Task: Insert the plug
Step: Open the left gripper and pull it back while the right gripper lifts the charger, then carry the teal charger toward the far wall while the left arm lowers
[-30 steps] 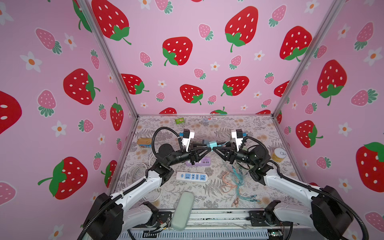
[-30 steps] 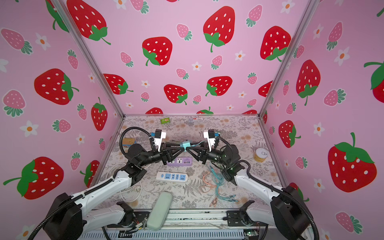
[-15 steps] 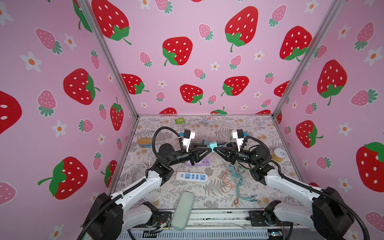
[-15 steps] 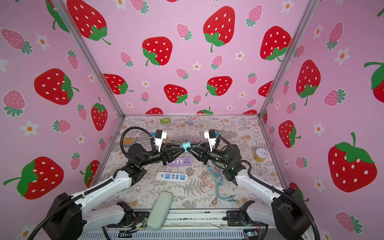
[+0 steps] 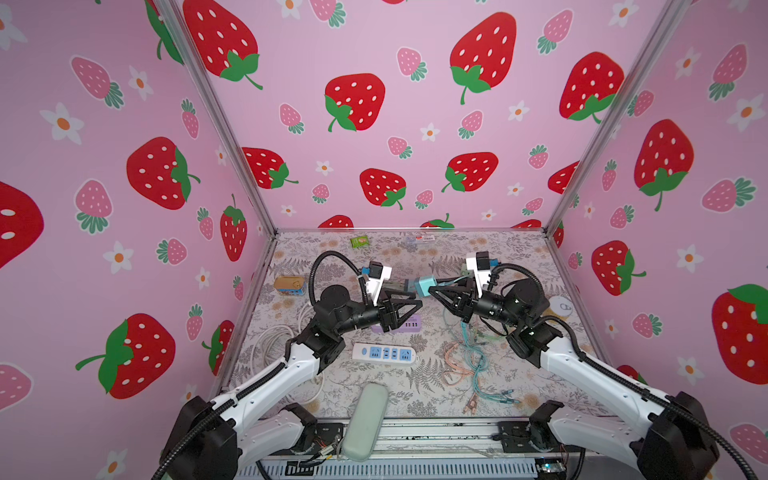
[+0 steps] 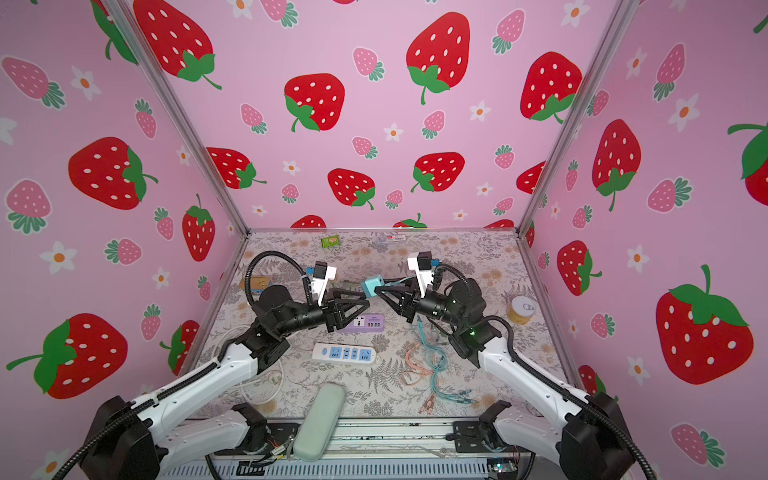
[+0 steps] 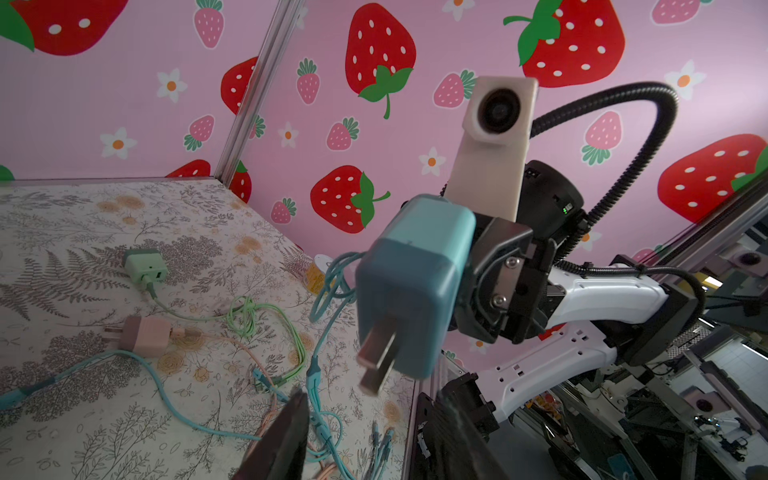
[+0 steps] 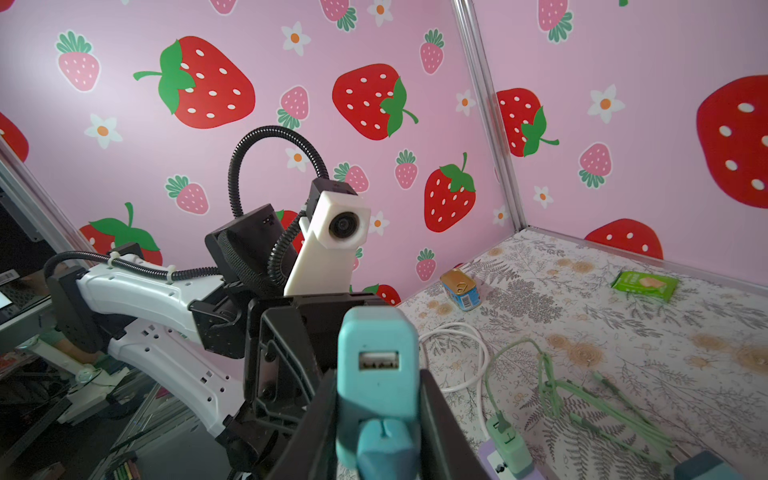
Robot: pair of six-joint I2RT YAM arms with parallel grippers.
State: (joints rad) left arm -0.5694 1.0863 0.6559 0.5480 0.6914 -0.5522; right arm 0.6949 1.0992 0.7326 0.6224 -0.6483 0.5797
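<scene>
Hanging above the table (image 5: 519, 257), the teal charger plug (image 5: 427, 286) sits clamped in the right gripper (image 5: 434, 291). Its long axis is about level, and its prongs (image 7: 376, 353) aim at the left gripper (image 5: 415, 300), which stands released just beside it. The purple power strip (image 5: 405, 323) and the white power strip (image 5: 384, 353) lie below, nearer the left arm, so the prongs likely need tipping downward. Tangled cables (image 5: 469, 361) lie under the right arm.

Bench (image 5: 519, 266) layout, 12 o'clock at the back wall.
The plug (image 5: 426, 286) is raised over the middle, between the fingers (image 8: 440, 428) of the right gripper (image 5: 434, 287), with the left gripper (image 5: 417, 299) just at its 7 o'clock. The socket block (image 5: 405, 323) lies beneath them. From centre, the power strip (image 5: 384, 353) lies at 6, the cable tangle (image 5: 469, 365) at 4, the roll (image 5: 561, 307) at 3, the packet (image 5: 359, 241) at 11, the tin (image 5: 289, 286) at 10 and the cord coil (image 5: 274, 340) at 8.
</scene>
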